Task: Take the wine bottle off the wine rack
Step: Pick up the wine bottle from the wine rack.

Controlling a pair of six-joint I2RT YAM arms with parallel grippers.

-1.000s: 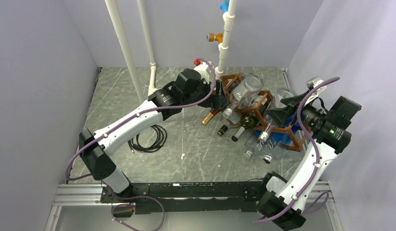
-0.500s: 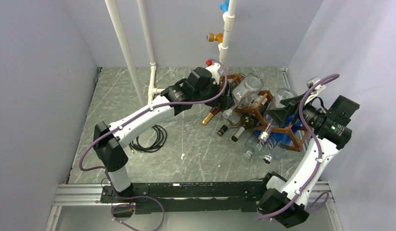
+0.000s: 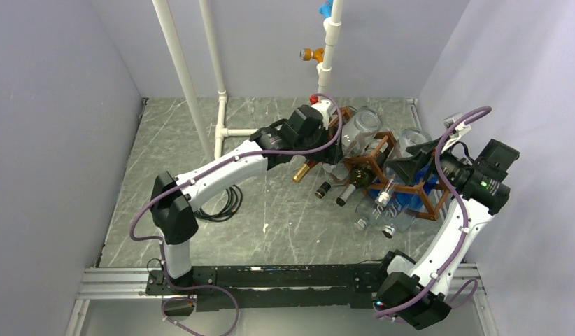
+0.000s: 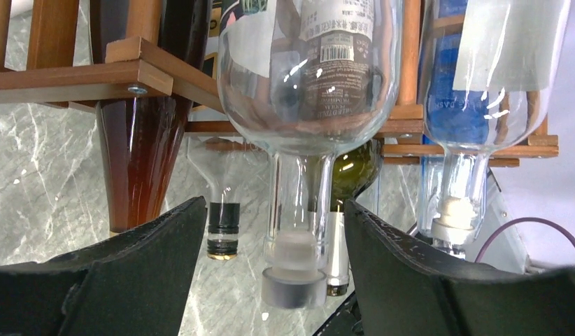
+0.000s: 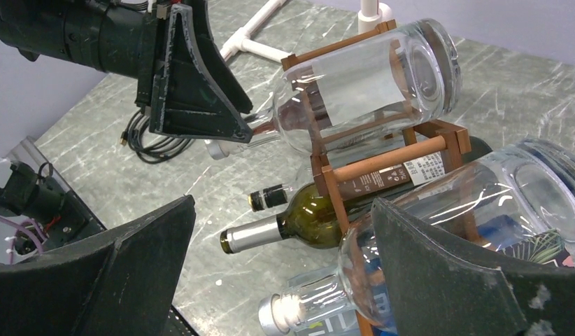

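Wine bottle (image 4: 309, 70) lies neck-first toward the nearer left arm's fingers (image 4: 138, 273), parted around its neck, not touching; right fingers (image 5: 117, 280) wide, empty.

You have one rack (image 4: 75, 73). From above you can count seven bottles in it: four clear bottles (image 3: 360, 126) (image 3: 413, 140) (image 3: 363, 218) (image 3: 392, 227), one green bottle (image 3: 358, 176), one amber bottle (image 3: 303, 171) and one black-capped bottle (image 3: 322, 189) whose body you can't make out. They overlap, so treat seven as the count of necks showing.

Behind the rack you have three upright white pipes (image 3: 176, 59) (image 3: 213, 49) (image 3: 331, 35) and two valve handles: one blue (image 3: 326, 10), one orange (image 3: 311, 53).

You also have one coiled black cable (image 3: 225, 203) and two arms, a left (image 3: 222, 168) and a right (image 3: 452, 231).
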